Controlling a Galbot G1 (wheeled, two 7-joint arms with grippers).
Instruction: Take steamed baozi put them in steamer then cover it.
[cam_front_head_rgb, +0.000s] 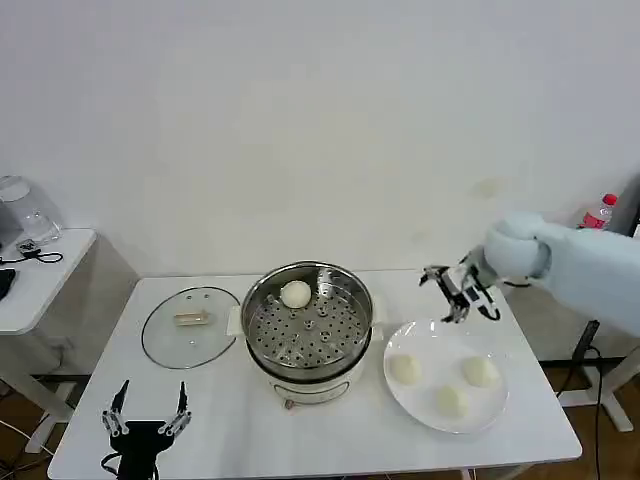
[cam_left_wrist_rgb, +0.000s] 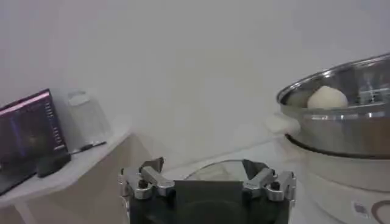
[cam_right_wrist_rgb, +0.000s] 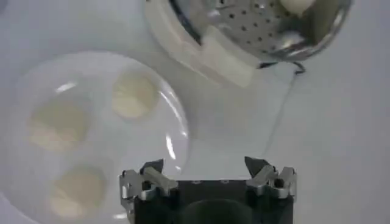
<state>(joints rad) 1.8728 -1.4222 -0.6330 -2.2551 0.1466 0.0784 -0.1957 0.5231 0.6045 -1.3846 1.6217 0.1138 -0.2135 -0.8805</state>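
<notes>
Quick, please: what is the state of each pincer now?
Left pincer: open, empty, low near the table's front edge.
Right pincer: open, empty, above the plate.

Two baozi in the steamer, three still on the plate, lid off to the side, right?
Not quite: the head view shows one baozi in the steamer, not two. Three do remain on the plate, and the lid lies off to the steamer's left on the table.

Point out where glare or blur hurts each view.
Head view: even light, the steamer rim mirrors the room. Left wrist view: the cover behind the open left claw is washed out. Right wrist view: the plate rim glares, its three baozi look soft.
</notes>
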